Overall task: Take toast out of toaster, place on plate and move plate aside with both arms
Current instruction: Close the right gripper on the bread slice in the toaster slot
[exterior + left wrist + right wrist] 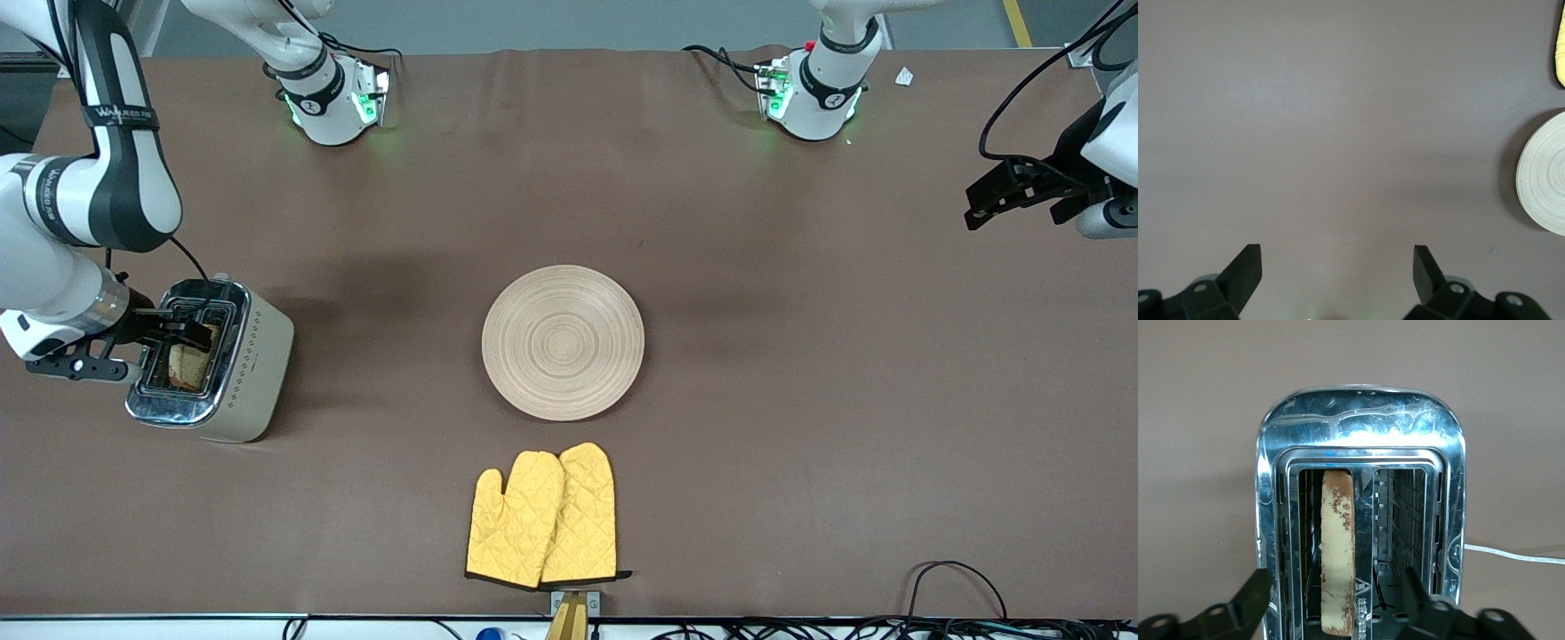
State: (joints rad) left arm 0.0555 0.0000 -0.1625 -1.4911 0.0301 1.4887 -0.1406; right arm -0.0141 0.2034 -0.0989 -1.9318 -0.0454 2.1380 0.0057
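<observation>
Nearest the camera, a pair of yellow mitts point(542, 518) lies flat at the middle of the worktop's point(800, 400) camera-side edge, one overlapping the other. Cables trail along that same edge toward the left arm's corner.

The plate point(563, 342) sits at the worktop's centre, farther from the camera than the mitts and apart from them. It carries nothing. Its rim also shows in the left wrist view point(1545, 175), with a mitt edge beside it.

The toaster point(213, 358) stands at the right arm's end of the worktop, well apart from the plate, chrome top with two slots. The toast point(188, 365) stands upright on edge in one slot, crust showing; the other slot is bare. The right wrist view confirms this: toast point(1338, 550) in one slot of the toaster point(1359, 440).

The right tool point(191, 327) is over the toaster's slots. Its fingers point(1248, 597) stand apart, one on each side of the toast and clear of it in the right wrist view; nothing is held.

The left tool point(982, 213) hangs over the left arm's end of the worktop, well apart from the plate, waiting. Its fingers point(1245, 270) stand wide over bare worktop, nothing between them.
</observation>
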